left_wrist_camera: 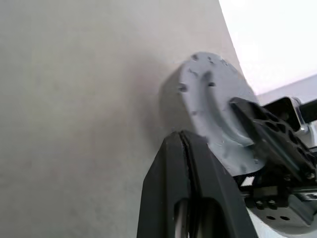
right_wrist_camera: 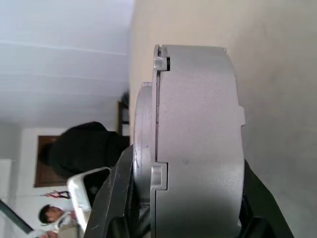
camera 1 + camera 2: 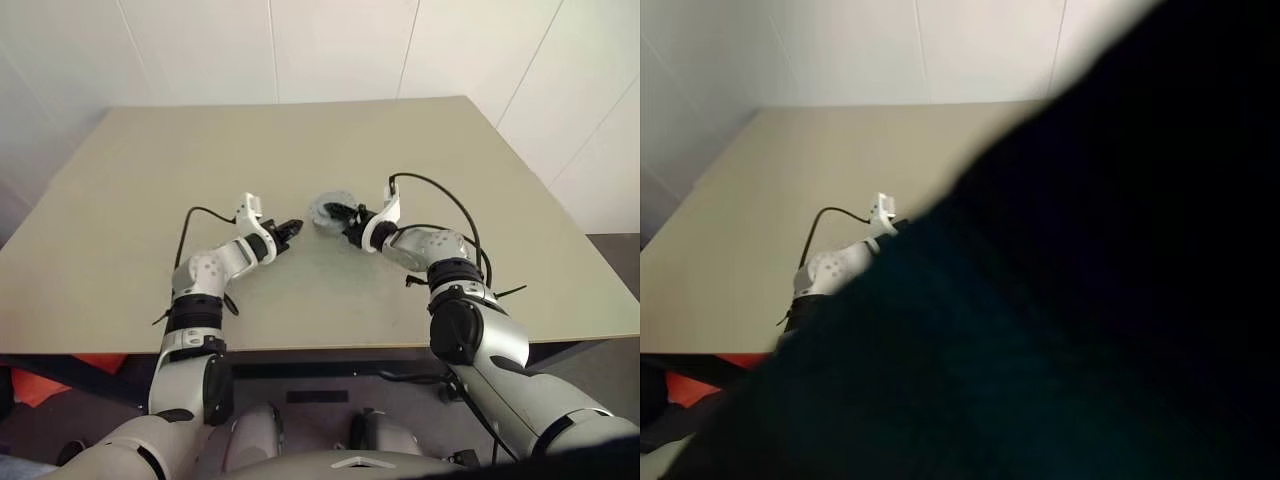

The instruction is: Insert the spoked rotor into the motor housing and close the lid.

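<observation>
Right now the short round grey metal motor housing [image 3: 329,211] is held near the middle of the left eye frame, above the pale beige counter [image 3: 150,180], and the flat grey metal lid [image 2: 144,144] with its raised centre is seated on top of it. Seen side-on in the right wrist view, the lid forms a thinner band against the thick grey wall of the housing [image 2: 200,148], with a small notch at the seam between them. Whether the spoked rotor is inside cannot be told, since the closed lid hides the interior.

The right pincer [image 3: 345,214] comes in from the right of the housing, and its two black fingers [image 2: 116,198] clamp the assembly across its thickness, one pressed on the lid face and the other on the opposite side. From the left wrist view, one of those black fingers lies across the grey lid [image 1: 213,109], whose face carries a ring of small dimples.

The left pincer [image 3: 291,229] hangs just left of the housing, a little lower in the frame and apart from it. Its black fingers [image 1: 168,188] are pressed together with nothing between them.

A dark blurred shape [image 3: 1110,280] covers most of the right eye view.
</observation>
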Tool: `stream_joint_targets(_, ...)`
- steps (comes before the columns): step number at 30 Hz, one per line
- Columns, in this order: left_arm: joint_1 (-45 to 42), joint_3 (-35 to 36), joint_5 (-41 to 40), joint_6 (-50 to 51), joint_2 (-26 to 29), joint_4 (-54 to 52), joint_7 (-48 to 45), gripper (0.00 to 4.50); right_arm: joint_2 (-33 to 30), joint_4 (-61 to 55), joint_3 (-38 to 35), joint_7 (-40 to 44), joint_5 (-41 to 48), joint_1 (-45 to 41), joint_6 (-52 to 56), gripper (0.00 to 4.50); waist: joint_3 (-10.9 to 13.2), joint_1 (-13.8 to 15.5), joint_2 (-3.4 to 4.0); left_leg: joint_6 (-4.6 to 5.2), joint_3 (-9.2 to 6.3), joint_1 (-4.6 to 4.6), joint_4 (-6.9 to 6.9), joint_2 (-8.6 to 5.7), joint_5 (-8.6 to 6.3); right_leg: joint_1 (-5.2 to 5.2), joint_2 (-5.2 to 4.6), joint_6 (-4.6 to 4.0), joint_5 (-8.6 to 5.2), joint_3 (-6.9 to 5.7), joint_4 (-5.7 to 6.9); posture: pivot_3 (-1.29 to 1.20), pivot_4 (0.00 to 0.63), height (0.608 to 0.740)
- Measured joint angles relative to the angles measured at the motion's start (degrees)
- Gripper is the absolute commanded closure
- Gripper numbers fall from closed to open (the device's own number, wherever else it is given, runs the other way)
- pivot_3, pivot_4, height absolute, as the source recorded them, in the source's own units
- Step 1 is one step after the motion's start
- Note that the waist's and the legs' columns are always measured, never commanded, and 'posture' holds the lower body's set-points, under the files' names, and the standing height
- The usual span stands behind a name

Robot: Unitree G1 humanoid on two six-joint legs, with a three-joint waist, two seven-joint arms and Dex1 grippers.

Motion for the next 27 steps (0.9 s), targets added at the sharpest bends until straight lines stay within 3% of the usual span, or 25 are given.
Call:
stream_joint_targets(7, 3.61, 8.69, -6.75, -0.47, 3.14, -4.53, 1.38, 4.5, 0.01, -5.62, -3.08, 0.83, 9.7, -3.51, 11.59, 2.46, 0.01, 0.31, -0.02, 0.5, 0.02, -0.95, 0.48, 0.25, -0.09, -0.97, 0.16, -0.42, -0.26, -0.03, 0.74, 0.0, 0.0, 0.74)
stream_joint_targets(14, 8.68, 10.08, -13.76, 4.39, 6.77, -9.87, -1.38, 2.27, 4.61, -14.6, -2.08, -2.58, 14.66, -3.49, 21.18, 2.46, 0.0, 1.45, -0.02, 0.31, 0.01, -1.14, 0.7, 0.29, -0.02, -1.08, 0.16, -0.41, -0.26, -0.05, 0.76, 0.0, 0.0, 0.74)
stream_joint_targets(21, 12.11, 10.4, -18.37, 6.58, 7.78, -11.84, -3.59, 0.03, 6.36, -17.26, -1.05, -5.71, 15.97, -2.47, 23.19, 2.46, 0.04, 2.07, -0.07, -0.47, 0.0, -0.41, 0.52, 0.28, 0.24, -0.39, 0.16, -0.09, -0.27, 0.05, 0.73, 0.0, 0.0, 0.74)
stream_joint_targets(27, 12.09, 13.76, -32.36, 13.87, 7.53, -11.97, -3.33, 0.03, 5.78, -17.62, 0.66, -6.15, 15.97, -0.93, 24.86, 2.46, 0.11, 1.83, -0.22, -0.58, -0.02, 0.15, 0.35, 0.28, 0.3, 0.05, 0.22, 0.13, -0.38, 0.12, 0.74, 0.0, 0.0, 0.74)
